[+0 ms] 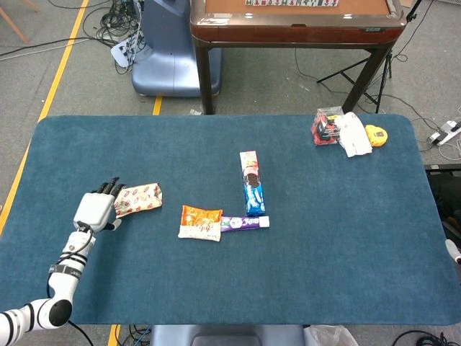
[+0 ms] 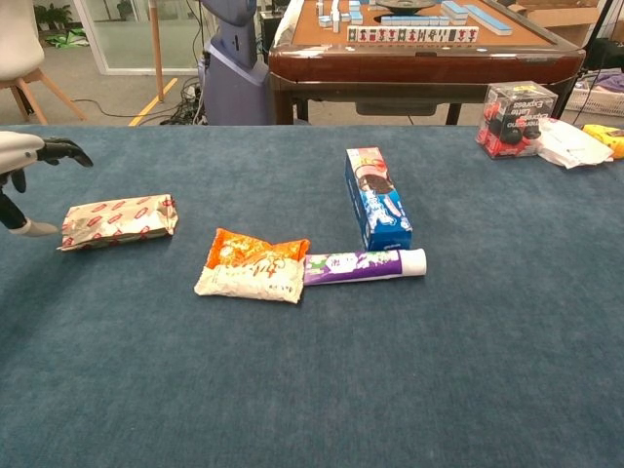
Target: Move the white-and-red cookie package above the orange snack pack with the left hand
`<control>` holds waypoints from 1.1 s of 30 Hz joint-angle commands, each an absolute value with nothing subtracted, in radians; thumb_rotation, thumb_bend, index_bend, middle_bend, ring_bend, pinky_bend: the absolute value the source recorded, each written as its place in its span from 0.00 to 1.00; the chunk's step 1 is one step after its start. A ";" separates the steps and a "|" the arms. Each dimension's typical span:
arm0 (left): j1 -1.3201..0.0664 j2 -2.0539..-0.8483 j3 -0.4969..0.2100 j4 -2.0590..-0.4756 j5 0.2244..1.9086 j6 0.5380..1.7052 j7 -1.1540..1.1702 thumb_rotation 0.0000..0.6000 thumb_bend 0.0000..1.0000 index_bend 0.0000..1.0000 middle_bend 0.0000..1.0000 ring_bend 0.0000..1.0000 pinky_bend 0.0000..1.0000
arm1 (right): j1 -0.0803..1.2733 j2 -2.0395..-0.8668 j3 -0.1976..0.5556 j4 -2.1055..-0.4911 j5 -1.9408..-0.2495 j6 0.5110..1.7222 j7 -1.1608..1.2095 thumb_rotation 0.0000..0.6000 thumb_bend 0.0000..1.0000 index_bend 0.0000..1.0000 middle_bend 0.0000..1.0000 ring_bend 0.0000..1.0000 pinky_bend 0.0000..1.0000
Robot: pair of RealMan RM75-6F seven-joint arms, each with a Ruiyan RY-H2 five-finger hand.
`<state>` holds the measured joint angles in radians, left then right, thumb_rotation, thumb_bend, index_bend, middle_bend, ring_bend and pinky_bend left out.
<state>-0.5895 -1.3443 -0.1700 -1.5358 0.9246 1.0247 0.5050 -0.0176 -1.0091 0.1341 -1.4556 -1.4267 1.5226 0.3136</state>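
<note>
Head view: left hand (image 1: 96, 210) sits at the near-left of the bench (image 1: 338, 238), fingers spread and pointing toward the white-and-red cookie package (image 1: 137, 200). Fingertips reach the package's left end, but whether they touch it I cannot tell. Nothing is gripped. Package lies flat, to the left of the orange snack pack (image 1: 200, 221) and only slightly farther back, with a clear strip of blue cloth between them. Just right of the snack pack, a purple tube (image 1: 245, 223); beyond that tube, a blue cookie box (image 1: 251, 183) runs toward the far side. Right hand not visible.

Chest view: only the edge of the left hand (image 2: 21, 161) shows at the left border, dark fingertips extended above the cloth, thumb pointing down next to the package's (image 2: 119, 220) left end. Hand holds nothing. Package rests on the bench, clear of the snack pack (image 2: 253, 265), off to its left. Clear box with red contents (image 2: 516, 118) stands at the far right.

Judgement: task barely begun or not yet effective. Package is beside the snack pack, not on its far side. Left to do: take a grip, carry it right and farther back, set it down.
</note>
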 commanded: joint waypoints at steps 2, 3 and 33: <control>-0.589 -1.304 -0.212 -1.628 0.724 1.041 0.559 1.00 0.09 0.15 0.05 0.13 0.32 | -0.016 -1.010 0.133 -1.456 -1.428 1.521 0.310 1.00 0.28 0.32 0.30 0.17 0.32; -0.592 -1.301 -0.217 -1.641 0.686 1.040 0.564 1.00 0.06 0.15 0.05 0.13 0.31 | -0.015 -1.011 0.132 -1.456 -1.428 1.520 0.309 1.00 0.28 0.32 0.30 0.17 0.32; -0.703 -1.329 -0.258 -1.589 0.308 0.881 0.360 1.00 0.00 0.00 0.00 0.00 0.00 | -0.005 -1.014 0.127 -1.450 -1.421 1.507 0.306 1.00 0.28 0.32 0.30 0.17 0.32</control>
